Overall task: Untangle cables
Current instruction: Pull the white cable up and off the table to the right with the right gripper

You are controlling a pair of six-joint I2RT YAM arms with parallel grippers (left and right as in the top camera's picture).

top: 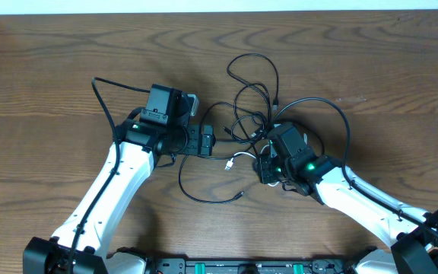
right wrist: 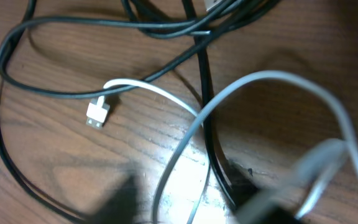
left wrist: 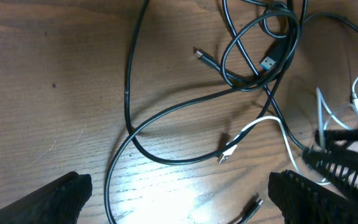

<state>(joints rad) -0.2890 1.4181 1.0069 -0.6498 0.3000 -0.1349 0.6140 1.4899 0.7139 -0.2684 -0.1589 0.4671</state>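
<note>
Overhead: the cables (top: 251, 106) are found tangled between the left gripper (top: 210, 141), held up off the table, and the right gripper (top: 265, 164), tipped down over the white cable (top: 238, 158). Left wrist: jaws are spread wide, empty. Right wrist: the claw's state cannot be told. A grasp on the white cable is judged under way; next, it must be drawn clear of the black loops (right wrist: 205, 93).

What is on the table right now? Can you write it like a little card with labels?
Table: brown wood
Black cables: several, looped over each other in a loose tangle
White cable: one, its plug lying flat on the wood
Left gripper: open, over the cables, holding nothing
Right gripper: down at the tangle by the white cable; too blurry to tell if it grips
</note>
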